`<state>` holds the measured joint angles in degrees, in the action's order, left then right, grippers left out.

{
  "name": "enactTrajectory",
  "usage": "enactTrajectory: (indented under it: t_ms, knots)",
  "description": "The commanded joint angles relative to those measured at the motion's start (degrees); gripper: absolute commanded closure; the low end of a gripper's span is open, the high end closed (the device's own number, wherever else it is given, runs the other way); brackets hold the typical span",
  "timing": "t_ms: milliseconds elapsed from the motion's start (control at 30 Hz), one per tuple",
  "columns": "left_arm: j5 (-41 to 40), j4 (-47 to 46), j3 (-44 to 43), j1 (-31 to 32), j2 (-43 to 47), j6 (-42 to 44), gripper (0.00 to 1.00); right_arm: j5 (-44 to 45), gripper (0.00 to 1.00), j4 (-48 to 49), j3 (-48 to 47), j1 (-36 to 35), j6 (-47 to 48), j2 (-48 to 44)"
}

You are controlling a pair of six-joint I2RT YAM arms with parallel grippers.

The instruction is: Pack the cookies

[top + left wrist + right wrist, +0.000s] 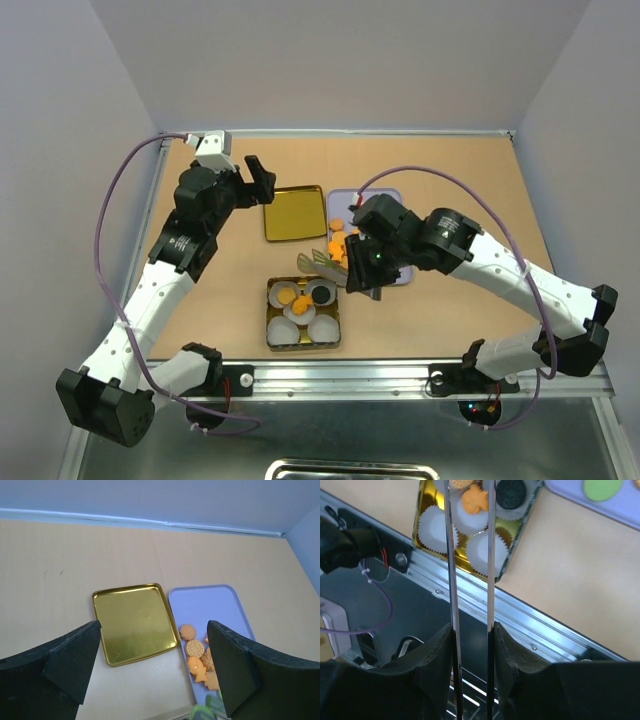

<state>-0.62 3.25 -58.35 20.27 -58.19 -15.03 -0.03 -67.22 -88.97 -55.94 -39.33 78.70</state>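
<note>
Just right of the gold tin (304, 347), the right gripper (470, 645) clamps metal tongs (451, 570). Three of the tin's five paper cups (323, 329) hold cookies (285, 296). Beyond the tin, more orange cookies lie on one lavender tray (210, 597), and the left gripper (152, 635) hangs spread wide to the left of it.

A robotics lab cell: plain bare walls (340, 60) box in a tan tabletop (460, 190), and two arms (140, 310) are bolted to an aluminium rail (350, 375).
</note>
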Motion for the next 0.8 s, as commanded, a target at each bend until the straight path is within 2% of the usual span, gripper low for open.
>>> enactTrajectory:
  t_ms: [0, 300, 433, 767]
  knots:
    - [-1.57, -0.26, -4.84, 0.12, -0.78, 0.96, 0.01, 4.07, 0.66, 5.25, 1.87, -6.8, -3.38, -0.21]
    - [-5.97, 2.82, -10.47, -0.23, -3.33, 3.78, 0.01, 7.58, 0.66, 7.46, 3.01, -22.35, -9.0, 4.97]
    - [-5.71, 2.91, -8.99, -0.32, -2.37, 3.16, 0.01, 9.17, 0.66, 6.93, 3.36, -23.33, -12.43, 4.89]
    - [-4.83, 2.12, -4.85, -0.32, -0.34, 2.55, 0.01, 8.56, 0.65, 7.63, 4.15, -24.92, -14.19, 4.54]
